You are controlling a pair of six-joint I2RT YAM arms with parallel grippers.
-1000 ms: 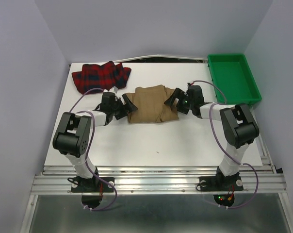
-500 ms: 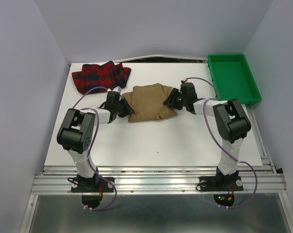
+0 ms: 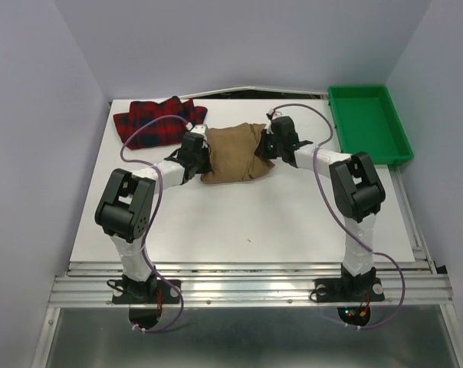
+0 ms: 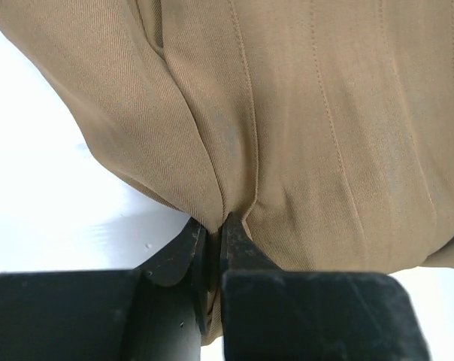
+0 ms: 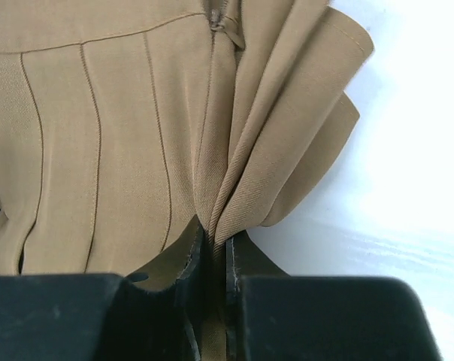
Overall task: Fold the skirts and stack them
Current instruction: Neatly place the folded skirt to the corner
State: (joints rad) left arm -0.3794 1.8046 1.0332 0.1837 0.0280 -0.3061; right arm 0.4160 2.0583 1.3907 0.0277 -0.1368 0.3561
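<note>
The tan-brown skirt [image 3: 233,152] hangs bunched between the two arms near the table's middle back. My left gripper [image 3: 201,150] is shut on its left edge, a fold of tan cloth [image 4: 212,150] pinched between the black fingers [image 4: 174,259]. My right gripper [image 3: 265,142] is shut on its right edge, with pleats of the skirt [image 5: 137,150] squeezed between its fingers [image 5: 246,259]. The red and navy plaid skirt [image 3: 156,121] lies crumpled at the back left, touched by neither gripper.
A green plastic tray [image 3: 368,121] stands at the back right corner. The white table [image 3: 247,222] stretches in front of the skirts toward the arm bases. Purple cables loop from both arms above the table.
Both grippers closed on the tan skirt's side edges and moved toward the back and inward. The skirt went from lying flat to being gathered up between them.
</note>
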